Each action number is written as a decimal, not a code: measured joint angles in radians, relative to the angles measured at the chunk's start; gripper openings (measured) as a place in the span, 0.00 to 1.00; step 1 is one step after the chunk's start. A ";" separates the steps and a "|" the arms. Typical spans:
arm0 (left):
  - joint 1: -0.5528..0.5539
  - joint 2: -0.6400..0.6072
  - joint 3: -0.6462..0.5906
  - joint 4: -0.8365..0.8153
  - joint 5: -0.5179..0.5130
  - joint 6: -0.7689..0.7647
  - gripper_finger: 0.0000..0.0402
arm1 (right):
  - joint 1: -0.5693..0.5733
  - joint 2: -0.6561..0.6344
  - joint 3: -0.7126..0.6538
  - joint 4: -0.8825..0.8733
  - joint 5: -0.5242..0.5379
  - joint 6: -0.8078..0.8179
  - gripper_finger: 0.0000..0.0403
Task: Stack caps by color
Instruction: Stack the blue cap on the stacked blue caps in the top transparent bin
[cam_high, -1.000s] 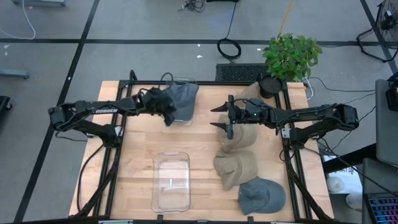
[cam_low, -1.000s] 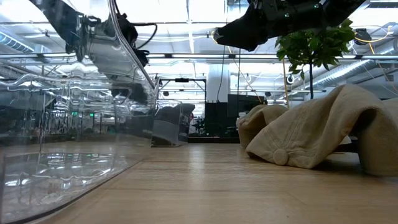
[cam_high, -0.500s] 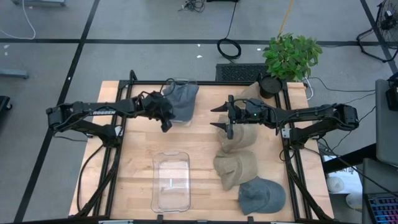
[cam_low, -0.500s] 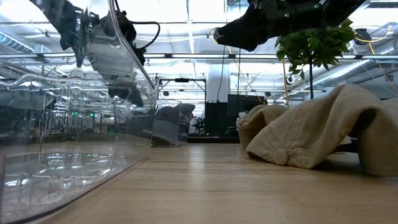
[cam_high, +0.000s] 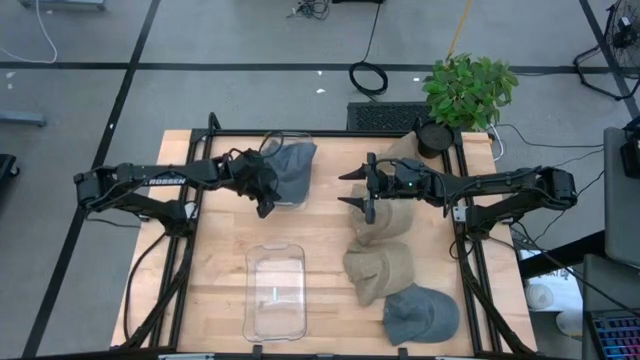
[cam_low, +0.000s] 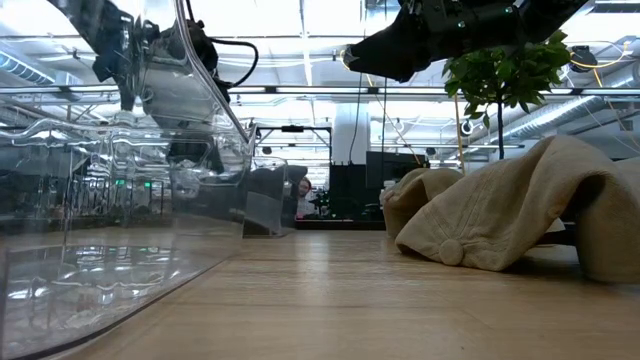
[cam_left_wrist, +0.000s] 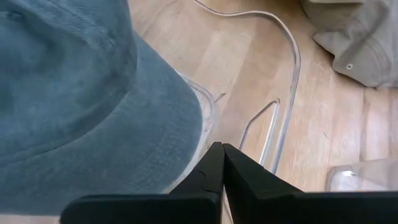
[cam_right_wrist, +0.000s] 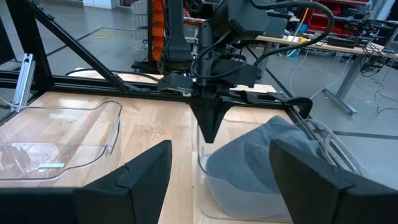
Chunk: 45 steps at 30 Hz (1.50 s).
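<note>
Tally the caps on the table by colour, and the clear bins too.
Blue-grey caps: 2, one in the far bin, one at the near right
Tan caps: at least 3
Clear plastic bins: 2
Total: 7 things at least

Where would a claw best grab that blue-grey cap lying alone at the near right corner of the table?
Probably the brim of the slate blue-grey fabric cap, coming straight down from above. The brim points toward the table's right edge and looks flatter and stiffer than the slumped crown, so it offers a thin edge to pinch. The tan cap touches its crown side.
</note>
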<state>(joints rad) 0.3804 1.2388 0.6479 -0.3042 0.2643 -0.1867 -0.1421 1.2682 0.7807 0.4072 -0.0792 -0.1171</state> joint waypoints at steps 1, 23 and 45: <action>-0.004 0.000 0.000 -0.006 0.001 0.000 0.02 | 0.000 0.000 0.000 0.000 0.000 0.000 0.64; -0.070 -0.049 -0.004 -0.109 0.052 -0.035 0.02 | 0.000 0.000 0.000 0.000 0.000 -0.002 0.64; -0.055 -0.385 -0.003 0.078 0.042 0.296 0.01 | 0.005 -0.064 0.000 -0.050 0.000 -0.001 0.64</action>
<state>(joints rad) 0.3256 0.8538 0.6453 -0.2260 0.3067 0.1091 -0.1375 1.2042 0.7807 0.3568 -0.0794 -0.1183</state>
